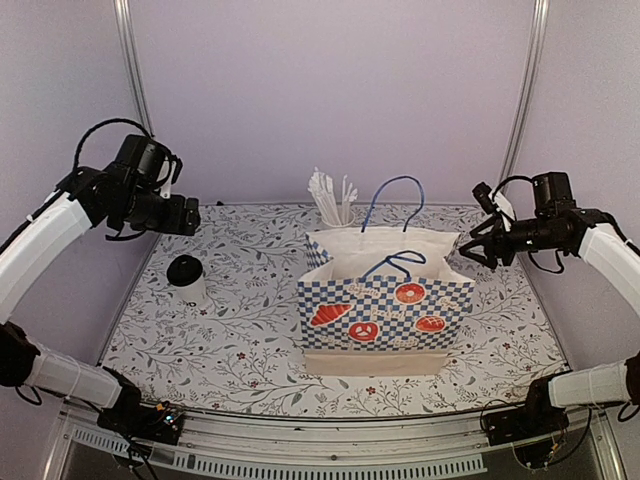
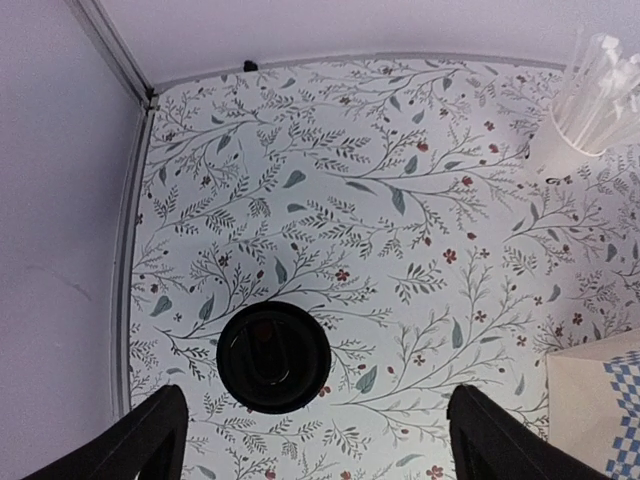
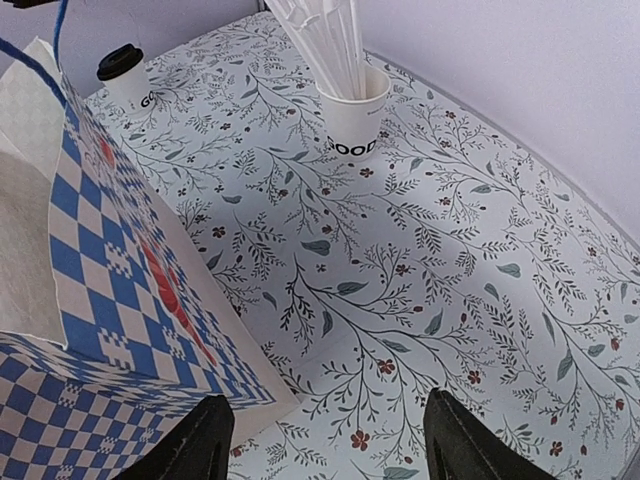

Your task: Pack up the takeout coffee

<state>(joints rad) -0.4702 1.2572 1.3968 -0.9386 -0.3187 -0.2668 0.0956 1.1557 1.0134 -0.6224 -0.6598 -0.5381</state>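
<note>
The paper bag (image 1: 385, 310), blue-and-white checked with red pastry pictures and blue cord handles, stands upright with its mouth open on the floral worktop (image 1: 230, 340).

The takeout coffee (image 1: 186, 278) stands upright on the worktop well to the left of the bag, outside it, with its black lid on. In the left wrist view its lid (image 2: 273, 357) shows as a dark round disc from straight above, while the bag's near corner (image 2: 600, 400) sits at the right edge of that view. From the right wrist camera the cup (image 3: 125, 75) appears small, beyond the bag's far side (image 3: 110, 300).

The left hand (image 1: 190, 215) hangs in the air to the left of the bag, above the coffee and touching nothing. Its jaws stand wide apart (image 2: 318, 392) with the coffee's black lid and the worktop showing between them.

The right hand (image 1: 468, 248) sits close to the bag's upper right rim. Its jaws are also spread (image 3: 325, 405) and clamp nothing; the bag's checked wall lies just beside one finger.

A white cup of straws (image 1: 335, 205) stands just behind the bag, lettering on its side (image 3: 355, 115).
</note>
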